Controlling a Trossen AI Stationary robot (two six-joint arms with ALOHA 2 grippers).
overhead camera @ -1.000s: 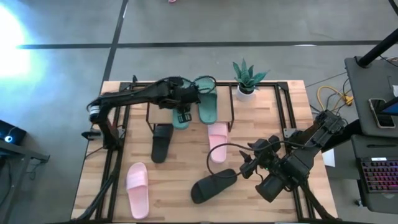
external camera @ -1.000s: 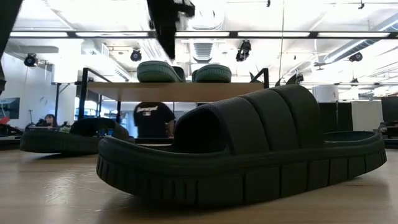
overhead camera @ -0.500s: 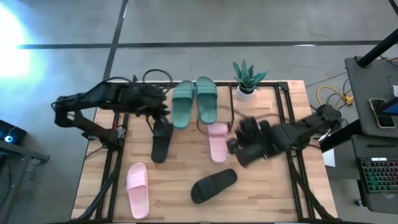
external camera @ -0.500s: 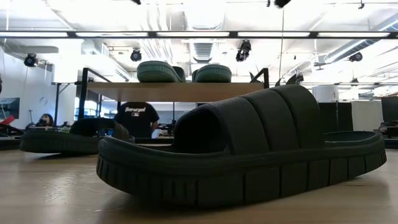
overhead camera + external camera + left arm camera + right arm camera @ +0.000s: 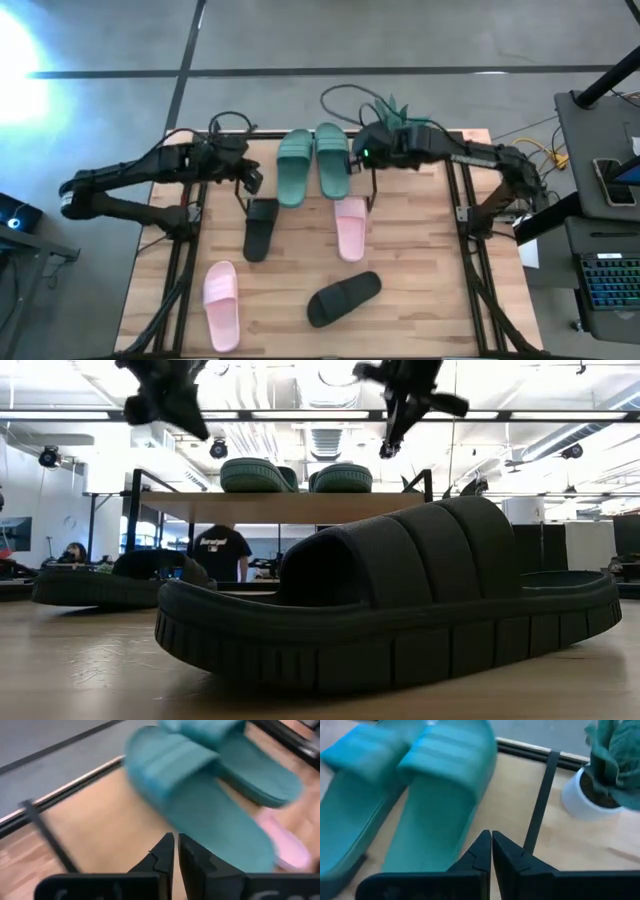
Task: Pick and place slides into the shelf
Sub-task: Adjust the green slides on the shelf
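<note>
Wooden table (image 5: 420,300), green slides (image 5: 312,165) paired atop shelf (image 5: 372,180), straps ribbed

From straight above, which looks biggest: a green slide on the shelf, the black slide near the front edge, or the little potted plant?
1. Green slide and front black slide: about alike, so no ranking between them.
2. Potted plant: smallest, though the right arm partly covers it.

— Any readable text, labels or numbers?
— Only a white print on a person's dark shirt (image 5: 219,544), left of centre in the low view; too small to read.
</note>
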